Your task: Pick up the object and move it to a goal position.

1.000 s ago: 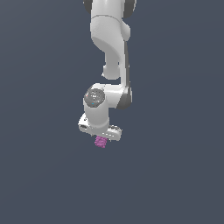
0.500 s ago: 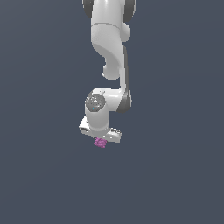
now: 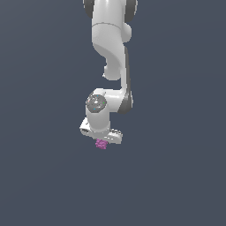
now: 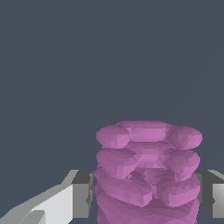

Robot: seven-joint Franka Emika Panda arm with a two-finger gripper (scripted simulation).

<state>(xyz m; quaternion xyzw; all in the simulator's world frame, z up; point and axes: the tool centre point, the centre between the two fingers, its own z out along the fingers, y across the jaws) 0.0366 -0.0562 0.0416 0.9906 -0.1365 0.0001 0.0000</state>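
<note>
The object (image 3: 101, 144) is a small magenta-purple lump with bumpy ridges. In the exterior view it pokes out just below the white hand of the arm, near the middle of the picture. My gripper (image 3: 102, 142) is shut on it. In the wrist view the object (image 4: 148, 168) fills the space between the two fingers, and its ridged sides press against the dark pads (image 4: 84, 192) on both sides. Its lower part runs out of the wrist picture. Most of the fingers are hidden behind the hand in the exterior view.
The white arm (image 3: 112, 48) reaches down from the top of the exterior view. Around it there is only a flat dark grey-blue background, with no other object, edge or marker showing.
The hand has come a little lower in the exterior view. The grip on the object is new.
</note>
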